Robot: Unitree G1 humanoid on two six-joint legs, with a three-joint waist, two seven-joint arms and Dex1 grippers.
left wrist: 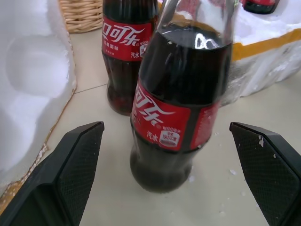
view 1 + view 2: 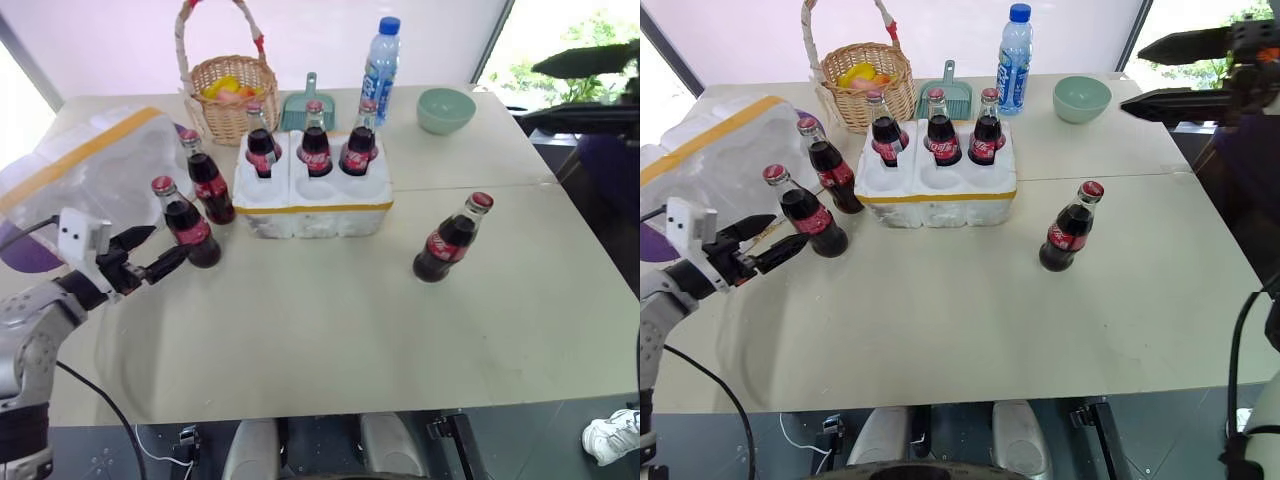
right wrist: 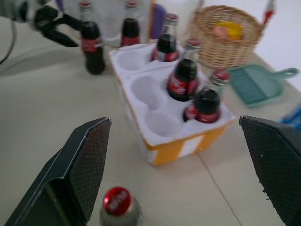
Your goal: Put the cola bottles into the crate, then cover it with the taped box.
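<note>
It looks like a staged test room rather than a home: a plain beige tabletop (image 2: 330, 330) stands before a blank white wall with a window at two o'clock showing greenery, loose cables hang at the front edge, and unrelated props, a wicker basket (image 2: 232, 95), dustpan (image 2: 303, 108) and bowl (image 2: 446, 109), sit along twelve o'clock.

Bright daylight floods in from two o'clock, blowing out the background; the beige matte tabletop (image 2: 330, 330) shows soft shadows. Wrist views blur toward their edges.
</note>
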